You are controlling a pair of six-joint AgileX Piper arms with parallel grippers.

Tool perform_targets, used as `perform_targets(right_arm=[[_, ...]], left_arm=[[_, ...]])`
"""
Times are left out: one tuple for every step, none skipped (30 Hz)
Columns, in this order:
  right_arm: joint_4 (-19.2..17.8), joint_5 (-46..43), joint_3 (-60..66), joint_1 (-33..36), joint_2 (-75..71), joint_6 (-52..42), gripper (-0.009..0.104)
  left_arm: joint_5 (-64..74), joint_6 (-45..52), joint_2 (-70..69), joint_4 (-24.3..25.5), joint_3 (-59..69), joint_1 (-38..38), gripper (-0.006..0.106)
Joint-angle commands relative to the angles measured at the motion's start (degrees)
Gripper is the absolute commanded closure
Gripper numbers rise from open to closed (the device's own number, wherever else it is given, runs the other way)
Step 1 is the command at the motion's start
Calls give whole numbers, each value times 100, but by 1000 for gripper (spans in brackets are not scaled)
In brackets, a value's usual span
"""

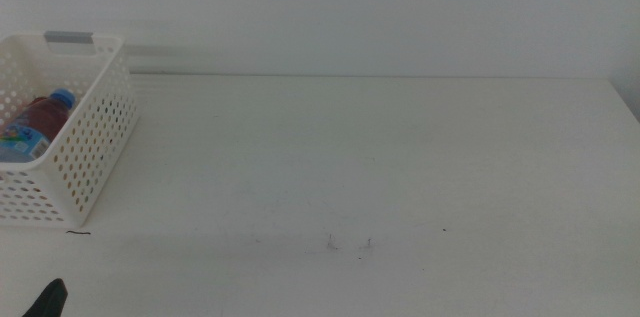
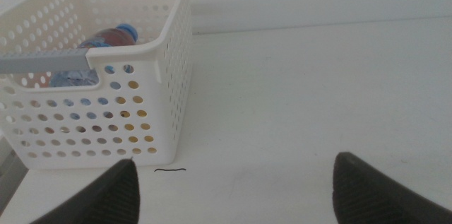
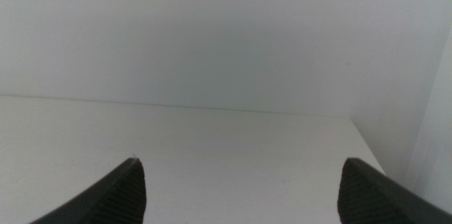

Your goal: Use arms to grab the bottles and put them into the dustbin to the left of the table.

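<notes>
The white perforated dustbin (image 1: 85, 147) stands at the table's left edge, and in the left wrist view the dustbin (image 2: 152, 104) fills the left side. Inside it lie bottles: a blue-capped bottle (image 1: 40, 122) with dark red contents, whose blue cap and label also show over the rim as the bottle (image 2: 113, 38). Yellow shows through the wall holes. My left gripper (image 2: 233, 189) is open and holds nothing, a short way in front of the dustbin; only its tip (image 1: 48, 300) shows at the bottom left of the middle view. My right gripper (image 3: 240, 192) is open above bare table (image 3: 212, 139).
The white table (image 1: 380, 157) carries a few small dark marks (image 1: 348, 245) near its front edge and a short dark line (image 1: 78, 233) by the dustbin's corner. A white wall rises behind the table.
</notes>
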Motion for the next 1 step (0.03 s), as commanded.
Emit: perform_targets(right_arm=[[2, -56, 23, -50, -26, -18, 3]], left_arm=[[-72, 2, -28, 32, -3, 2, 7]])
